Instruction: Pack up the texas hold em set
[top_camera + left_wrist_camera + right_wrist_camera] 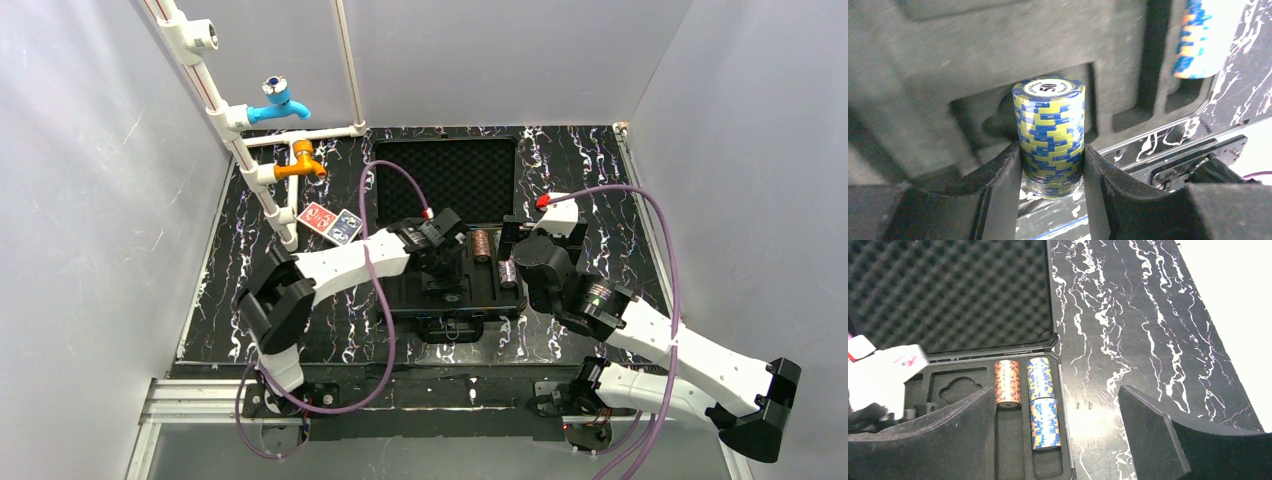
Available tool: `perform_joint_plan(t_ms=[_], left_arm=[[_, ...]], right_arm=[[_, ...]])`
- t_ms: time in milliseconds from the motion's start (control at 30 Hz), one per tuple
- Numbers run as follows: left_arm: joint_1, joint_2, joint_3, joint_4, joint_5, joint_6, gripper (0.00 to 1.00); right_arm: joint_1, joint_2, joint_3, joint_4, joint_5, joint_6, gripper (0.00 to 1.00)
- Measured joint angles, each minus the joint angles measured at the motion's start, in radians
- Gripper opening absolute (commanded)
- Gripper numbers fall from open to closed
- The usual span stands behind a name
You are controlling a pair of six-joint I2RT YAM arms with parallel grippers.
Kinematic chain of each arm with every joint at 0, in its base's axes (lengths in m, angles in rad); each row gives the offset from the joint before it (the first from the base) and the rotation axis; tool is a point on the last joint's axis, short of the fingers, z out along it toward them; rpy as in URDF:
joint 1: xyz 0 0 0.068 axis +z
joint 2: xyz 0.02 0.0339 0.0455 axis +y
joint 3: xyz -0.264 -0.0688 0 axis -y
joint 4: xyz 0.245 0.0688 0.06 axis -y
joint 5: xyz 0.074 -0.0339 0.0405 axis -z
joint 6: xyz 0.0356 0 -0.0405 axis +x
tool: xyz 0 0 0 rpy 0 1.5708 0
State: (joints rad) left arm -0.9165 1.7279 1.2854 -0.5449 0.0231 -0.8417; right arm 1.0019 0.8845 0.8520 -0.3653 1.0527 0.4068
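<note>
I have the left gripper (1052,152) clamped on an upright yellow-and-blue roll of poker chips (1050,120) over the black plastic briefcase's slotted tray (955,375), maybe resting in a slot. The tray holds one orange roll (1007,382) and two blue-and-yellow rolls (1040,380). My right gripper (1057,390) hangs wide open.

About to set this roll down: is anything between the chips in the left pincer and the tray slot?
Nothing visible. The left pincer grips the yellow-blue roll right at an empty slot; the other rolls lie in slots further right.
</note>
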Motion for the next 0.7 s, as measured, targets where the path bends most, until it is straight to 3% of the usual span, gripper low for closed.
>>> perform_joint_plan(t_ms=[167,700], left_arm=[[-0.042,0.119,0.103,0.02,-0.027,-0.023,0.0],[-0.088,0.248,0.285,-0.039,-0.11,-0.048,0.0]], right_arm=[[0.0,-0.011,-0.017,-0.003,0.022,0.0,1.0],[0.0,-0.026,-0.032,-0.003,0.048,0.005,1.0]])
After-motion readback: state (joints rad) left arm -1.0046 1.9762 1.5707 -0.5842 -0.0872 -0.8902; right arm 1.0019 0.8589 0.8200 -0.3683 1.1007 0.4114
